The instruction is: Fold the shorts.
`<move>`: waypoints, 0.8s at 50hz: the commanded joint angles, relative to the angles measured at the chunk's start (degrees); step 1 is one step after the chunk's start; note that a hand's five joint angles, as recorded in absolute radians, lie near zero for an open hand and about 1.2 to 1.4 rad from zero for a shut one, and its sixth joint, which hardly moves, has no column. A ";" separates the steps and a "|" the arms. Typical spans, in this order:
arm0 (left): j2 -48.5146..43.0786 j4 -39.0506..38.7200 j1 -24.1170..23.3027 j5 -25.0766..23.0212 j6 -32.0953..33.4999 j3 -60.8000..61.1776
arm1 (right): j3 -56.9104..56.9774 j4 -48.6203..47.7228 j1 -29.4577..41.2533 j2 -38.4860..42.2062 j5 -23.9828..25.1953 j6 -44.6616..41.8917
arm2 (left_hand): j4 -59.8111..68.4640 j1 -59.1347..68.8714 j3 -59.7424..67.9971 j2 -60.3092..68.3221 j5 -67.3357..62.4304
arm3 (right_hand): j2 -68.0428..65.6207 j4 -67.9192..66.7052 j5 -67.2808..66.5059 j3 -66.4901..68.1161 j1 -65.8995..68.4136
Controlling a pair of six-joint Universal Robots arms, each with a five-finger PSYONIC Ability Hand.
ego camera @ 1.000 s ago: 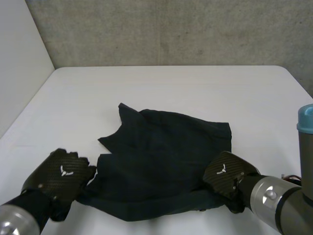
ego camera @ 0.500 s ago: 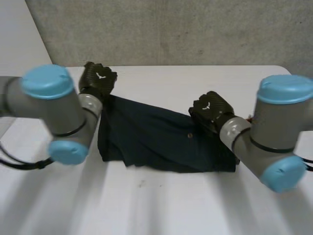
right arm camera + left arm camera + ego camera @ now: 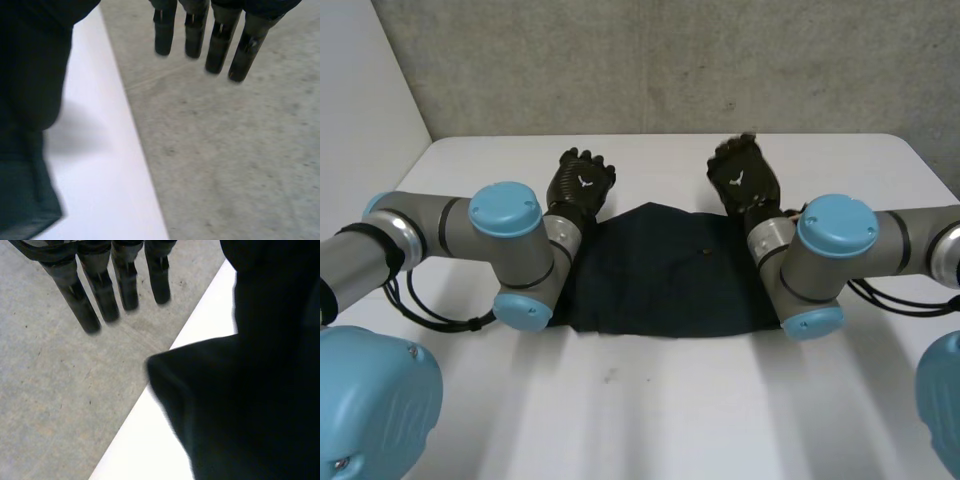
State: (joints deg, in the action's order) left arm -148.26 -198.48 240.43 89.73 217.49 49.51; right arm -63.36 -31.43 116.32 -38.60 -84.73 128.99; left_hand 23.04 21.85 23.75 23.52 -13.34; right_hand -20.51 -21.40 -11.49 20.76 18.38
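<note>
Dark shorts (image 3: 660, 270) are seen folded flat on the white table (image 3: 650, 420); the left hand (image 3: 582, 182) is placed at their far left corner, the right hand (image 3: 742, 178) at their far right corner; both hands' fingers are stretched straight, with nothing gripped

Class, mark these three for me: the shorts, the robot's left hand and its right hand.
shorts (image 3: 665, 270): head view, middle of the folded cloth.
left hand (image 3: 582, 183): head view, back of the hand.
right hand (image 3: 742, 180): head view, back of the hand.
</note>
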 commanded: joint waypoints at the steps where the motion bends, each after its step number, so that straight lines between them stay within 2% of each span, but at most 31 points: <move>1: 9.64 0.90 0.83 5.28 -1.54 7.52 | -5.01 0.75 -1.53 -10.51 -4.48 10.04 | -12.32 -11.14 -13.03 -12.80 12.63 | 10.51 11.40 11.49 -10.76 -8.38; 6: 18.96 1.25 2.06 5.28 -5.31 17.36 | -8.97 10.92 -3.73 -19.92 -4.48 21.20 | -11.82 -10.63 -12.53 -12.29 12.12 | 10.51 11.40 11.49 -10.76 -8.38; 10: 26.78 2.30 3.38 4.59 -9.35 26.06 | -11.34 27.77 -6.09 -24.93 -2.82 30.68 | -10.48 -9.29 -11.19 -10.95 10.78 | 10.51 11.40 11.49 -10.76 -8.38; 14: 33.38 3.88 5.31 0.90 -14.01 34.24 | -14.93 37.81 -8.90 -26.17 0.95 37.10 | -9.47 -8.28 -10.18 -9.94 9.77 | 4.89 5.78 5.87 -5.14 -2.76; 16: 35.75 5.29 6.54 -2.70 -17.09 38.20 | -16.96 39.33 -10.05 -26.96 2.72 38.70 | -5.77 -4.59 -6.48 -6.25 6.08 | 2.03 2.92 3.01 -2.27 0.10; 18: 36.90 7.12 7.94 -5.86 -20.24 41.27 | -20.90 39.17 -11.54 -28.89 5.43 40.11 | -1.92 -0.73 -2.63 -2.39 2.22 | -4.33 -3.44 -3.35 4.09 6.46; 22: 36.90 10.29 9.79 -8.25 -23.85 44.35 | -27.23 34.62 -13.22 -30.48 8.34 40.29 | 5.65 6.83 4.94 5.17 -5.34 | -9.91 -9.02 -8.93 9.66 12.04; 30: 34.45 11.71 10.23 -7.99 -25.09 44.63 | -34.72 24.59 -13.05 -30.48 8.79 40.29 | 12.38 13.57 11.67 11.91 -12.08 | -16.99 -16.10 -16.01 16.74 19.12; 40: 29.61 10.83 9.53 -7.90 -24.48 43.75 | -37.54 16.67 -12.78 -27.58 8.09 40.03 | 18.79 19.97 18.08 18.31 -18.48 | -21.36 -20.47 -20.38 21.11 23.49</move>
State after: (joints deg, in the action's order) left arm -115.73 -186.63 250.53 81.60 192.32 93.89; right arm -99.81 -9.68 103.37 -68.24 -76.07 169.16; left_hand 33.75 33.61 33.45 33.47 -23.57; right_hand -32.64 -32.69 -21.54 32.65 27.88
